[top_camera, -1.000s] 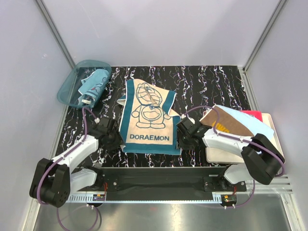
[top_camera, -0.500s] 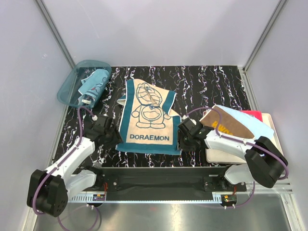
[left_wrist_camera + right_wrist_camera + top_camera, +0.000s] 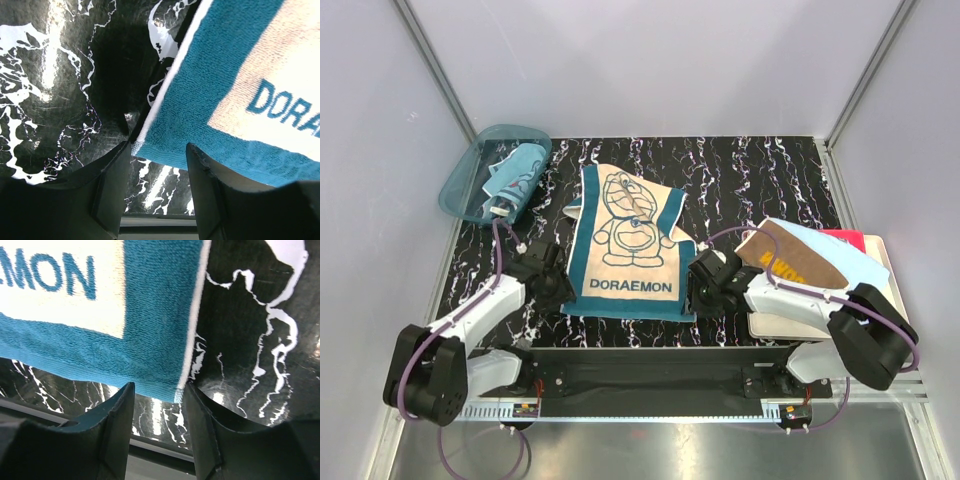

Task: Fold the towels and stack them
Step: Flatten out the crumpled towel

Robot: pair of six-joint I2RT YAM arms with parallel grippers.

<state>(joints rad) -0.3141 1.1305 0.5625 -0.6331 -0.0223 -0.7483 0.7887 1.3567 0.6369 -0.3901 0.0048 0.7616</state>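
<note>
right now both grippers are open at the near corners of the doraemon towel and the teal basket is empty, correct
Not quite: the teal basket is not empty. The top external view shows a light blue towel lying in it. The rest stands: the left gripper and right gripper are open at the near corners of the Doraemon towel.

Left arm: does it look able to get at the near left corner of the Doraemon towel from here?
Probably yes. The left gripper is open, and the corner of the Doraemon towel lies flat right in front of it, with nothing between.
</note>
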